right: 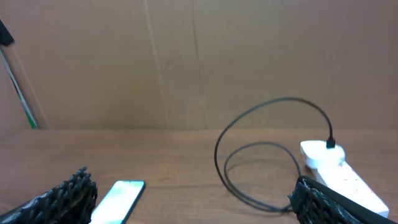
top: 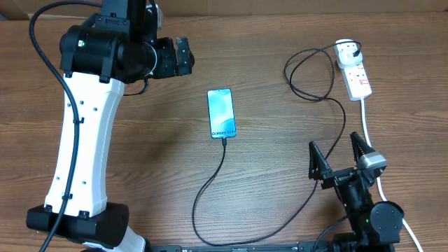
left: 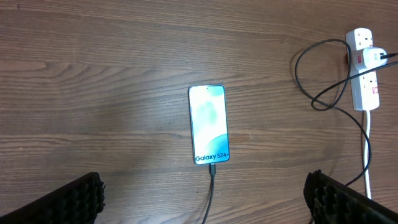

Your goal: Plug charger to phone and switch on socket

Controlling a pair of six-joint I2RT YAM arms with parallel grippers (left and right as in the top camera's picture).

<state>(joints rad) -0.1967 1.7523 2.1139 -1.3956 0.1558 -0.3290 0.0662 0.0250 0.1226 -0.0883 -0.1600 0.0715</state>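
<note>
The phone [top: 222, 113] lies flat mid-table with its screen lit, "Galaxy S24" at its near end. The charger [top: 210, 183], a thin black cable, meets that end of the phone [left: 209, 124] with its plug tip [left: 212, 168], then loops right and up to the socket [top: 355, 70], a white power strip at the far right. My left gripper [top: 183, 57] hangs open high above the table, left of the phone, nothing between its fingers [left: 68, 202]. My right gripper [top: 337, 150] stands open near the front right, short of the socket [right: 339, 174], with the phone [right: 118, 199] to its left.
A white cord [top: 371, 133] runs from the socket toward the front right, past my right arm. The cable makes a double loop [top: 308, 70] left of the socket. A brown wall [right: 199, 62] stands behind the table.
</note>
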